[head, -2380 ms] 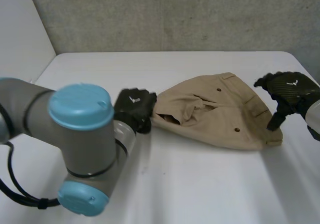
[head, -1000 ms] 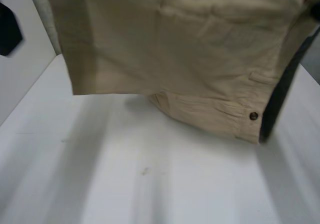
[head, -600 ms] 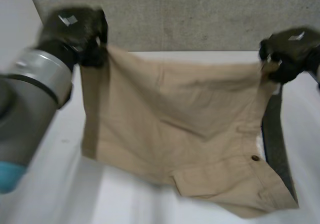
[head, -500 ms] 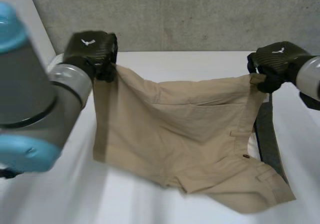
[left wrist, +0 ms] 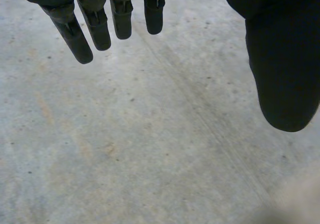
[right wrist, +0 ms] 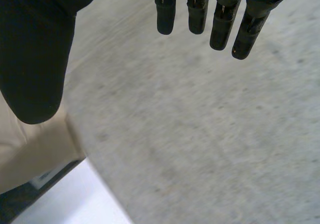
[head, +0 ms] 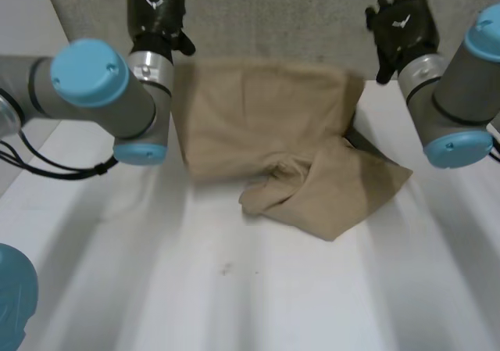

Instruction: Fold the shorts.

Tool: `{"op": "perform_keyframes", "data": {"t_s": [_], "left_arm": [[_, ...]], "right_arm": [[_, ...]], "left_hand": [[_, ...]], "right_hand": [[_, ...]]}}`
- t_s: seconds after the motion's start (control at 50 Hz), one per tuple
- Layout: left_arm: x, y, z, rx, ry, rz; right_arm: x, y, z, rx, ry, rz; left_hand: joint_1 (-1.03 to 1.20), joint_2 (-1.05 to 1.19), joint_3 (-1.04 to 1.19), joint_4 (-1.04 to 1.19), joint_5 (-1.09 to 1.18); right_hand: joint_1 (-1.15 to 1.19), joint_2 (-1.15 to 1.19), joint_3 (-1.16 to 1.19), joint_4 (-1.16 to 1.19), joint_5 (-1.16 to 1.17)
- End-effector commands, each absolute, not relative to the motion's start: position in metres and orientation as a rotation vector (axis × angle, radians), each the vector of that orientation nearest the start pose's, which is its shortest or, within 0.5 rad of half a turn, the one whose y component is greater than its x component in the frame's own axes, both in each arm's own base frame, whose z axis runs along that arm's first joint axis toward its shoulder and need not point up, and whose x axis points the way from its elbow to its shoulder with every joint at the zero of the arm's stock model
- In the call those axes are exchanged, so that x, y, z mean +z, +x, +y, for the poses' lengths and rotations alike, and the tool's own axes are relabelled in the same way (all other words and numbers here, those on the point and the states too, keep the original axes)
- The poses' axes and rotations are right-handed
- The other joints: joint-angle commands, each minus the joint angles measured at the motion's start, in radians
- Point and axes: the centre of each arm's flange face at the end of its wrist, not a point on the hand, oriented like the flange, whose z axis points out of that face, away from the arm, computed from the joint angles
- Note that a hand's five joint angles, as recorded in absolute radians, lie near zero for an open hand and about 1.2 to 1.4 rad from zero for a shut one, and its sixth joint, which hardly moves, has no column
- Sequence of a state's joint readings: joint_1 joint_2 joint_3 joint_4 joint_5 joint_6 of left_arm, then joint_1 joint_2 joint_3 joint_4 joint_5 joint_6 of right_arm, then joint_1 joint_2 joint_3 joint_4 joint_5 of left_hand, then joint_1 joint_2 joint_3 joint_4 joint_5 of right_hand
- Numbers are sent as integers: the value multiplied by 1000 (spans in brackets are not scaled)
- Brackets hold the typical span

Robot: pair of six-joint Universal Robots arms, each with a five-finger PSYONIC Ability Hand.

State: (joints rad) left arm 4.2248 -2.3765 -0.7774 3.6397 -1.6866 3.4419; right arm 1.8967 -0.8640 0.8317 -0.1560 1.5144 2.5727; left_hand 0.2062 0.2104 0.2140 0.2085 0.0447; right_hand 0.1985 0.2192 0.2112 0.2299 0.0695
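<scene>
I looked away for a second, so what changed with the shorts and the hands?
Both hands let go: the left hand and right hand, pinching corners of the shorts half a second ago, are now raised and open. The shorts are still dropping onto the table, one leg rumpled. Table unchanged.

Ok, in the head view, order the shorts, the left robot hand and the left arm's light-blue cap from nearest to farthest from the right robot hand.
1. The shorts, just below the right robot hand.
2. The left robot hand, raised at the far left.
3. The left arm's light-blue cap, left, nearer the camera.
</scene>
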Motion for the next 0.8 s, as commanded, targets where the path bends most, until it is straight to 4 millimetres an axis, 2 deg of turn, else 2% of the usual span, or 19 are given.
{"op": "perform_keyframes", "data": {"t_s": [0.02, 0.08, 0.18, 0.2, 0.24, 0.3, 0.32, 0.36, 0.4, 0.42, 0.46, 0.48, 0.52, 0.56, 0.6, 0.62, 0.68, 0.7, 0.8], "left_arm": [[258, -348, -386, -2711, 586, 1616], [245, -350, -377, -2661, 638, 1668], [242, -347, -343, -2561, 731, 1801], [239, -345, -332, -2519, 760, 1855], [237, -344, -326, -2496, 779, 1883], [227, -348, -292, -2394, 883, 2007], [227, -348, -292, -2394, 884, 2007], [214, -351, -258, -2285, 980, 2151], [203, -353, -236, -2206, 1030, 2275], [203, -353, -236, -2205, 1030, 2276], [194, -355, -218, -2138, 1045, 2406], [194, -355, -218, -2138, 1045, 2407], [188, -357, -200, -2071, 1033, 2552], [184, -359, -195, -2043, 1022, 2611], [179, -362, -191, -2020, 1001, 2671], [177, -363, -191, -2016, 1001, 2677], [167, -368, -196, -1992, 1004, 2685], [165, -369, -198, -1989, 999, 2689], [162, -374, -202, -1994, 998, 2687]], "right_arm": [[261, 278, -384, -2375, -1039, 1999], [260, 272, -370, -2319, -1047, 2034], [255, 265, -350, -2194, -1119, 2097], [249, 253, -343, -2090, -1148, 2163], [243, 241, -343, -2023, -1149, 2217], [230, 220, -344, -1896, -1159, 2294], [227, 217, -344, -1876, -1170, 2298], [220, 209, -346, -1840, -1221, 2298], [218, 207, -347, -1836, -1241, 2297], [213, 201, -350, -1824, -1276, 2303], [210, 198, -352, -1822, -1295, 2306], [202, 190, -358, -1809, -1335, 2324], [188, 185, -366, -1790, -1399, 2325], [173, 184, -376, -1798, -1459, 2288], [171, 185, -378, -1810, -1470, 2269], [163, 184, -387, -1840, -1476, 2228], [160, 184, -390, -1851, -1476, 2215], [151, 184, -400, -1891, -1488, 2163], [137, 188, -412, -1912, -1503, 2103]], "left_hand": [[-32, -36, -39, -34, -45], [-32, -36, -39, -34, -45], [-19, -23, -27, -21, -32], [-5, -9, -12, -7, -18], [-2, -6, -9, -4, -14], [4, 0, -3, 2, -9], [4, 0, -3, 2, -9], [13, 9, 5, 11, 0], [31, 26, 23, 28, 18], [31, 27, 23, 28, 18], [40, 35, 32, 37, 27], [40, 35, 32, 37, 27], [95, 91, 87, 93, 82], [98, 94, 91, 96, 85], [148, 144, 140, 146, 135], [154, 150, 146, 152, 141], [157, 153, 149, 155, 144], [157, 153, 149, 155, 144], [157, 153, 149, 155, 144]], "right_hand": [[-24, -45, -37, -55, -70], [-24, -45, -37, -55, -70], [-24, -45, -37, -55, -70], [-24, -45, -37, -55, -70], [-24, -45, -37, -55, -70], [-24, -45, -37, -55, -70], [-24, -45, -37, -55, -70], [42, 21, 29, 10, -4], [83, 62, 70, 51, 37], [150, 129, 137, 119, 104], [192, 171, 179, 160, 146], [250, 229, 237, 219, 204], [332, 312, 320, 301, 287], [382, 362, 370, 351, 337], [397, 377, 385, 366, 352], [409, 388, 396, 378, 363], [421, 400, 408, 389, 375], [467, 447, 455, 436, 422], [553, 532, 540, 521, 507]]}}
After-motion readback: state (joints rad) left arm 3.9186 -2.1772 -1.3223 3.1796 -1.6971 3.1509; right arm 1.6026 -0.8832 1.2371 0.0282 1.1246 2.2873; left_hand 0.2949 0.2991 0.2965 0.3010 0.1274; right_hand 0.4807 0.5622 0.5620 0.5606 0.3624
